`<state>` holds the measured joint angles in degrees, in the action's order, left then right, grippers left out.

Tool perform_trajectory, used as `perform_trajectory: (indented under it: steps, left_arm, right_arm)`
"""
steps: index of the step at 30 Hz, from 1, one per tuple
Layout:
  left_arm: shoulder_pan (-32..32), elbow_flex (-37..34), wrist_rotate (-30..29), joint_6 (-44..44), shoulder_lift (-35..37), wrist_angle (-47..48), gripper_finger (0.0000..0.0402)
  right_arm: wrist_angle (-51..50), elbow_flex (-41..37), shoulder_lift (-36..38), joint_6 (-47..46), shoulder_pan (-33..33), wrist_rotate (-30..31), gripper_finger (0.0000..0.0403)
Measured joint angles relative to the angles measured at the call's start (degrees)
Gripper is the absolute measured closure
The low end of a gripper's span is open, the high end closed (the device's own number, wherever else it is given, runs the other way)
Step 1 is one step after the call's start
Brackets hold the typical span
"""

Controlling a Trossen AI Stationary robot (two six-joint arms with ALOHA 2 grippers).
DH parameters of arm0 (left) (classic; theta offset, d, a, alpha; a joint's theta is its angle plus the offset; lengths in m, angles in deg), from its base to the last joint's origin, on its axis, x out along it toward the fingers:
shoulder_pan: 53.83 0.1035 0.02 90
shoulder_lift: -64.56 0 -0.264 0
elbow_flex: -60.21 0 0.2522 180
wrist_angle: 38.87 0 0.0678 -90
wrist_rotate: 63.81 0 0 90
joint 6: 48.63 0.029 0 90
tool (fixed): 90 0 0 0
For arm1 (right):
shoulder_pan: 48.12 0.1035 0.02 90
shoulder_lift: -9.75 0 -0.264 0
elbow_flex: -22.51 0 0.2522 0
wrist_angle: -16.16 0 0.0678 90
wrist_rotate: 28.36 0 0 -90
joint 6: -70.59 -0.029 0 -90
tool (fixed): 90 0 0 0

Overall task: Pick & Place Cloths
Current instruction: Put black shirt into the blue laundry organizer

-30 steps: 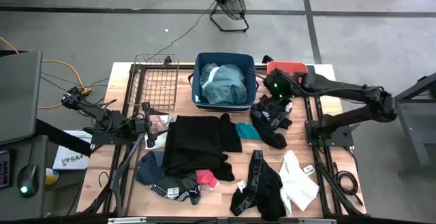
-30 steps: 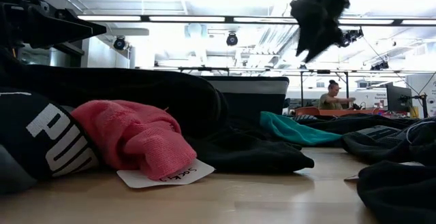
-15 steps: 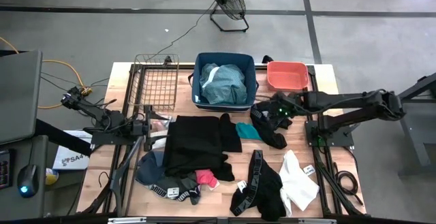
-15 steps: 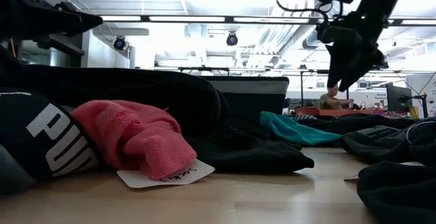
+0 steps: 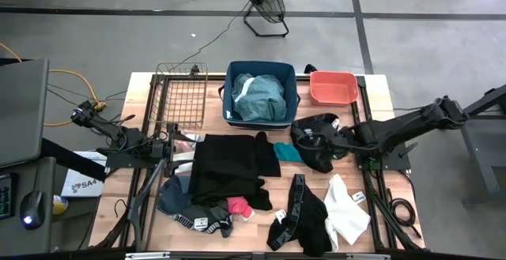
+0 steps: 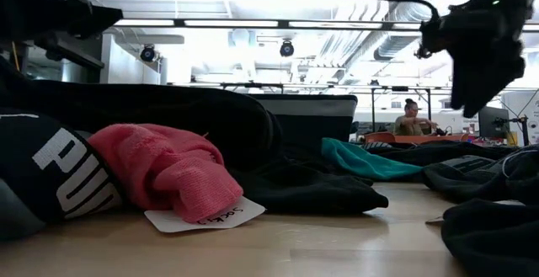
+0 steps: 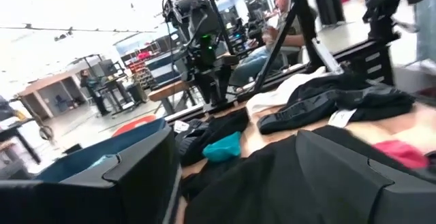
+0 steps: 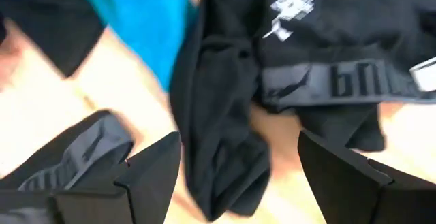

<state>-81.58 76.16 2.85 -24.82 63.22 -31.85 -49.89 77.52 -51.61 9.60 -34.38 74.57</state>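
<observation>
Cloths lie scattered on the wooden table (image 5: 142, 86): a big black one (image 5: 229, 165), a teal one (image 5: 286, 151), a bright pink one (image 6: 160, 172), a white one (image 5: 345, 209) and more black pieces (image 5: 304, 216). My right gripper (image 5: 318, 141) hangs open above a black garment with a grey waistband (image 8: 225, 115), beside the teal cloth (image 8: 143, 20), clear of both. My left gripper (image 5: 178, 145) stands open at the table's left, next to the big black cloth (image 7: 272, 176).
A blue bin (image 5: 234, 94) holding teal-grey fabric stands at the far middle, with a coral tub (image 5: 332, 96) to its right. A wire rack (image 5: 182, 94) sits at the far left. Bare wood shows between the cloths. A person sits in the room beyond (image 6: 413, 117).
My right gripper has come from beside the coral tub toward the table's near edge and down, and now hangs over the black garment with the grey waistband. It has stayed open. My left gripper has turned a little in place.
</observation>
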Motion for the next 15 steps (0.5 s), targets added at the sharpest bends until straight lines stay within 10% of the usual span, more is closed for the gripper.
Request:
perform_trajectory:
  steps: [8, 15]
  left_arm:
    - [0.0, 0.0, 1.3, -0.6, 0.0, -4.3, 0.0101]
    - [0.0, 0.0, -8.9, -5.5, -0.8, -6.9, 0.0101]
  right_arm:
    - [0.2, 0.0, 0.0, -6.3, 7.7, 1.9, 0.0116]
    - [0.7, 0.0, 0.0, -6.9, 8.8, 5.5, 0.0116]
